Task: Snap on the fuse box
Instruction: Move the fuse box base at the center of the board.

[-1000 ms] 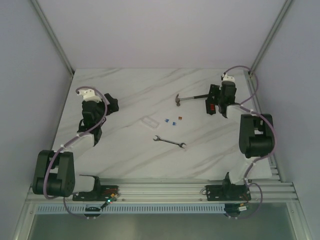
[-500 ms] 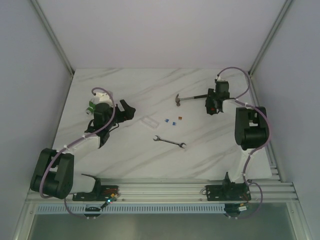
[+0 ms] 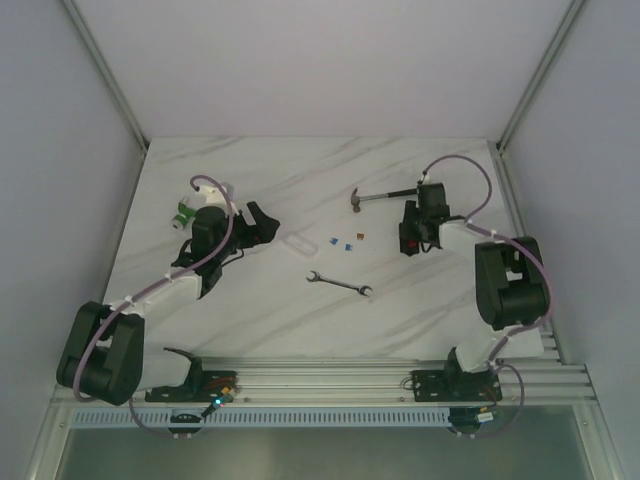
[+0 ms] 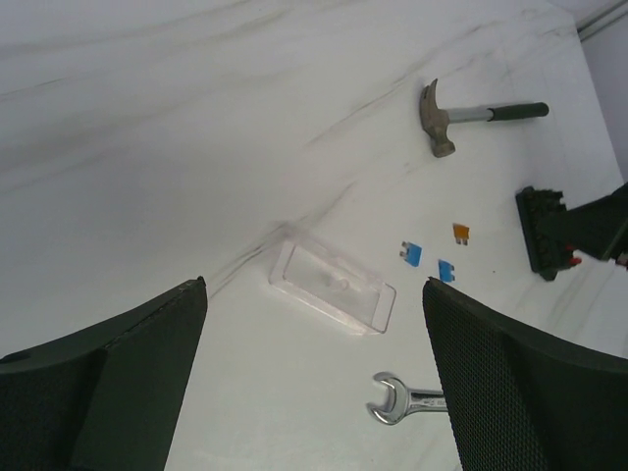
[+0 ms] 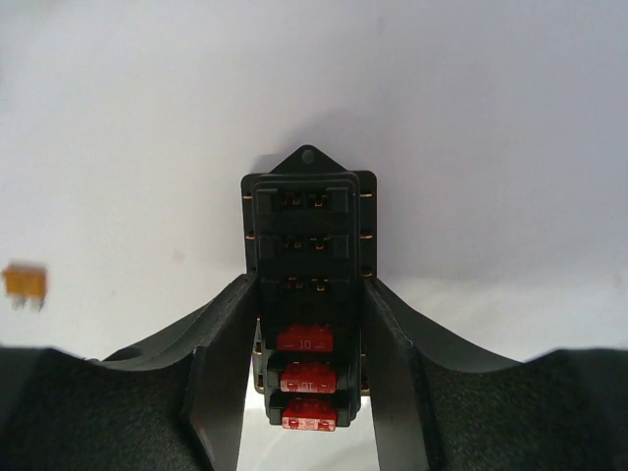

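Observation:
The fuse box [image 3: 409, 228] is a small black box held between the fingers of my right gripper [image 3: 412, 234], which is shut on its sides. In the right wrist view the fuse box [image 5: 307, 245] shows three red fuses at the near end and empty slots beyond, clamped in the right gripper [image 5: 308, 285]. The clear cover [image 3: 297, 245] lies flat on the table left of the loose fuses. My left gripper [image 3: 262, 222] is open and empty, just left of the cover. In the left wrist view the cover [image 4: 332, 284] lies ahead between the spread fingers of the left gripper [image 4: 314, 289].
A hammer [image 3: 385, 196] lies behind the fuse box. A wrench [image 3: 339, 284] lies near the cover's front. Loose blue fuses [image 3: 334, 241] and an orange fuse [image 3: 359, 235] lie between cover and box. A green-and-white connector [image 3: 183, 213] sits at the left.
My left gripper has swung right, toward the clear cover. My right gripper has carried the fuse box left and nearer, away from the hammer handle.

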`<action>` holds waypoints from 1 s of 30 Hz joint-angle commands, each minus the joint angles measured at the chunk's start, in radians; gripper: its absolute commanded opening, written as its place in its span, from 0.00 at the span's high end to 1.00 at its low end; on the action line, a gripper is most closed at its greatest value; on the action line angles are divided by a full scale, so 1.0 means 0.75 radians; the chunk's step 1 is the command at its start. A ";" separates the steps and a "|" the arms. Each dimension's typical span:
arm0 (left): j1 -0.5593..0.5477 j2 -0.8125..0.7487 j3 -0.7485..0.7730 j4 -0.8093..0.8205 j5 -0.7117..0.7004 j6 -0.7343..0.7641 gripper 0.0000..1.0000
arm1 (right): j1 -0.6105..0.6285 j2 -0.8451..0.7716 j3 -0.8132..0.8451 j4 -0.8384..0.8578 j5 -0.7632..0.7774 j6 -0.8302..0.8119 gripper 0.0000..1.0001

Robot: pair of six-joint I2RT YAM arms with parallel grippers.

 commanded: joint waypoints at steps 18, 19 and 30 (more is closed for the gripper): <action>-0.042 -0.110 -0.025 -0.048 0.030 -0.072 0.00 | 0.537 -0.253 -0.296 -0.057 -0.088 0.488 0.34; -0.043 -0.117 -0.028 -0.050 0.032 -0.072 0.00 | 0.565 -0.247 -0.289 -0.042 -0.109 0.498 0.34; -0.044 -0.150 -0.027 -0.088 0.078 -0.081 0.00 | 0.680 -0.377 -0.152 -0.146 -0.136 0.386 0.16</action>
